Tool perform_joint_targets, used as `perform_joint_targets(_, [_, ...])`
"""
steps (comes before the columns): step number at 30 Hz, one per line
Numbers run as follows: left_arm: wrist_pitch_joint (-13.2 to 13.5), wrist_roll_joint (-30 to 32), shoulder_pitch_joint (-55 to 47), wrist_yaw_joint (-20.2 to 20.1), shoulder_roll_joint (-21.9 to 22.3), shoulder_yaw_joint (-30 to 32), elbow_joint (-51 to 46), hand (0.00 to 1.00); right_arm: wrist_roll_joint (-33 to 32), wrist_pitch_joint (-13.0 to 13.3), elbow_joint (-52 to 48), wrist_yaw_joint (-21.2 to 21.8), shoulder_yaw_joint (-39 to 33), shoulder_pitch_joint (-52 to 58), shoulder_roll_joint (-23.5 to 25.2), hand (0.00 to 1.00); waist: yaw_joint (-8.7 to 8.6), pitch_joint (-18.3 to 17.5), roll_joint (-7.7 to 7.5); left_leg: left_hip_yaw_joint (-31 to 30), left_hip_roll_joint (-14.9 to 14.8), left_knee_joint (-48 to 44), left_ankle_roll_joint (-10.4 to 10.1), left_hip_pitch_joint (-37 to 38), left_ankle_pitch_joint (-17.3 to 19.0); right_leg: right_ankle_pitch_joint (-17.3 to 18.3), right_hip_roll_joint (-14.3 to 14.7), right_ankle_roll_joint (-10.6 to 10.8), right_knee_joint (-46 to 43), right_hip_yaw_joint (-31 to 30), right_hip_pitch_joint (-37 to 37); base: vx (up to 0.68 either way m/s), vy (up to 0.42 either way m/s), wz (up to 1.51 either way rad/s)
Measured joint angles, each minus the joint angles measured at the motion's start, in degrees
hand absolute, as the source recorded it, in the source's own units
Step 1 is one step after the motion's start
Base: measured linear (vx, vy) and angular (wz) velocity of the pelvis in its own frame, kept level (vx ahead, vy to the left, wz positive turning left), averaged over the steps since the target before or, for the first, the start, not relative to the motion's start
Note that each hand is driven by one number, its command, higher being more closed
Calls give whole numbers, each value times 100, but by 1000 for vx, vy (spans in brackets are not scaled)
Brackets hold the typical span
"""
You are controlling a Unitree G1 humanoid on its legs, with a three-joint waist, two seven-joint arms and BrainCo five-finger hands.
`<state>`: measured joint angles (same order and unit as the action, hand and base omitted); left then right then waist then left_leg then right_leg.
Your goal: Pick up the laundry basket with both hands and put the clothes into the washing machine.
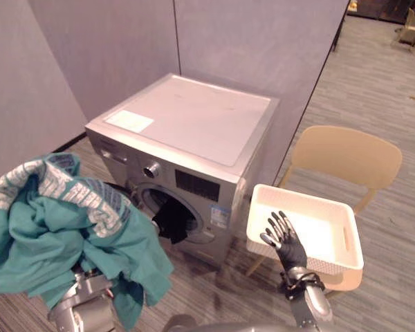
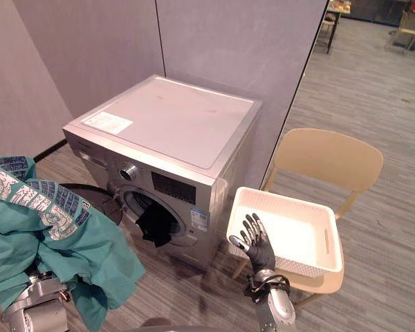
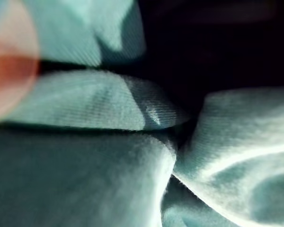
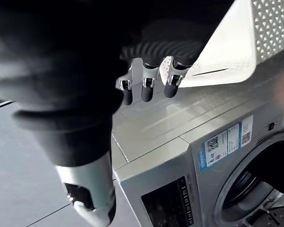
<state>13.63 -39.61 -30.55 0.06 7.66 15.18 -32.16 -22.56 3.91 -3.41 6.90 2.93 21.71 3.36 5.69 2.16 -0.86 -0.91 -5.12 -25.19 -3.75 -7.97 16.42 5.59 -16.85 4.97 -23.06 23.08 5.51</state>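
A teal shirt (image 1: 69, 228) with a pale printed band is bunched in folds closest to the lens. It is heaped over the end of the left arm (image 1: 79, 310) and hangs down on both sides of it. The left hand is buried under this cloth, so I cannot tell how it is set.

The right hand (image 1: 285, 241) is raised with straight, spread fingers (image 4: 146, 87) and holds nothing. Just beyond its fingertips is the basket (image 1: 301, 198), white with perforated walls. The hand is at the basket's near left corner, and I cannot tell whether it touches the wall. The basket sits on the seat of a tan chair (image 1: 346, 155), whose backrest rises beyond the basket from the hand.

The silver washer (image 1: 194, 117) stands farther out than both hands, to the left of the right hand and beyond the shirt. Its drum mouth is open, facing the hands. A dark garment (image 1: 171, 220) hangs over the lip of the mouth, well apart from the right hand and just past the shirt's hanging edge.
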Motion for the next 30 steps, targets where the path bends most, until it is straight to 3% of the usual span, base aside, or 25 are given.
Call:
perform_joint_targets(1, [-3,11,12,1,-5,-21,42,100,1,-3,-1,-4,-3,-8,23,0,-9,54,-25,144,59,46,47,78,22,-131,-78,-195,-334,-68,207,-6,216,-56])
perform_joint_targets(3, [3,33,97,4,-50,-174,137,100,2,-14,-2,-28,11,-20,29,0,-24,195,-178,154,163,147,129,223,36,238,20,105,-1205,-458,520,34,127,-27])
perform_joint_targets(4, [-8,29,253,6,-130,-389,304,100,-6,-13,-31,-41,-70,43,48,0,-81,178,-352,36,218,231,201,283,61,708,470,225,-1487,-819,578,54,-44,24])
perform_joint_targets(5, [-14,28,320,6,-161,-518,403,100,-8,-3,-47,-42,-115,64,58,0,-129,163,-401,-37,253,243,224,283,66,913,712,256,-1463,-1041,554,116,-105,61])
perform_joint_targets(6, [-45,26,463,8,-219,-804,584,100,-36,22,-99,-50,-208,96,68,0,-215,164,-436,-175,366,242,226,241,24,1226,1159,223,-1231,-1360,486,111,-78,78])
perform_joint_targets(7, [-103,16,529,16,-251,-1130,644,100,-104,55,-153,-95,-277,167,50,0,-215,164,-411,-278,491,159,227,190,15,1393,1305,-280,-725,-1560,258,140,-53,80])
perform_joint_targets(8, [-101,12,548,19,-264,-1272,640,100,-145,89,-156,-107,-308,188,52,0,-204,143,-422,-391,563,62,237,91,32,1462,1330,-423,-495,-1631,32,103,-8,73])
perform_joint_targets(10, [-137,62,640,-12,-299,-1575,610,100,-224,101,-179,-257,-410,250,78,0,-173,152,-183,-661,560,-229,190,-32,93,1403,1403,-438,-244,-1429,-199,117,-4,68])
perform_joint_targets(13, [-143,63,635,-9,-332,-1481,604,100,-401,138,-211,-324,-421,218,64,0,-126,249,-22,-488,389,-1431,53,-453,161,1402,1512,-442,-221,-1337,-500,124,31,45])
perform_joint_targets(14, [-190,-30,636,-14,-350,-1485,600,100,-510,180,-282,-335,-428,232,67,0,-16,313,-43,-265,153,-2366,48,-812,195,1452,1519,-535,-180,-1350,-709,98,82,25])
perform_joint_targets(16, [-196,-45,628,-5,-350,-1482,601,100,-521,225,-286,-413,-453,195,69,0,26,318,-53,-193,-215,-2836,163,-1081,260,1502,1511,-621,-169,-1404,-830,91,97,4])
perform_joint_targets(17, [-199,-76,626,1,-349,-1470,601,100,-591,236,-287,-558,-455,103,74,0,37,314,-84,-243,-676,-2874,195,-1366,271,1507,1408,-620,-194,-1508,-862,60,94,-12])
perform_joint_targets(19, [-199,-82,624,6,-347,-1462,601,100,-674,257,-289,-586,-480,31,74,0,85,313,-163,-364,-1115,-2267,183,-1482,230,1554,1126,-536,-188,-1594,-853,121,265,-39])
perform_joint_targets(20, [-198,-89,629,8,-349,-1466,601,100,-688,263,-289,-599,-495,22,74,0,71,304,-212,-456,-1333,-1679,130,-1485,197,1643,897,-376,-192,-1668,-858,189,401,-33])
perform_joint_targets(22, [-204,-130,634,32,-353,-1512,602,100,-723,266,-288,-672,-513,69,73,0,-59,283,-175,-520,-1728,-536,27,-1371,-84,1710,664,-241,-345,-1758,-858,236,510,-7])
perform_joint_targets(24, [-197,-143,633,44,-355,-1667,604,100,-732,459,-366,-808,-826,350,138,0,-61,192,-147,-547,-1822,196,-10,-1044,-527,1863,352,40,-518,-1994,-874,261,640,-17])
perform_joint_targets(25, [-197,-200,641,101,-346,-1788,616,100,-729,506,-451,-841,-1114,445,99,0,-123,95,-124,-455,-1712,60,-941,-994,-1034,1982,99,297,-429,-2137,-1012,233,591,-22])
perform_joint_targets(26, [-197,-250,660,117,-424,-1791,653,100,-729,515,-423,-878,-1216,445,153,0,-200,76,-238,-316,-1582,-228,-1114,-1066,-913,1952,-108,354,-376,-2224,-1073,290,713,-17])
perform_joint_targets(27, [-209,-254,770,130,-637,-1904,812,100,-720,515,-410,-1069,-1402,530,291,0,-298,-37,-466,-126,-1268,-710,-1061,-1228,-598,1509,-448,391,-245,-2413,-1134,266,677,-9])
perform_joint_targets(28, [-222,-249,860,121,-779,-2135,813,100,-722,494,-408,-1239,-1664,532,300,0,-326,-56,-447,-90,-1153,-1211,-946,-1450,-312,909,-538,398,-86,-2558,-1132,241,669,-7])
perform_joint_targets(29, [-220,-248,923,116,-853,-2255,814,100,-721,498,-406,-1335,-1786,536,301,0,-338,-67,-415,-66,-1095,-1467,-846,-1530,-179,615,-587,406,25,-2584,-1128,227,688,-12])
perform_joint_targets(30, [-230,-248,1043,104,-973,-2420,821,100,-722,569,-400,-1471,-2051,522,285,0,-368,-95,-346,1,-938,-1857,-597,-1732,30,-1,-744,451,321,-2622,-1093,179,666,-30])
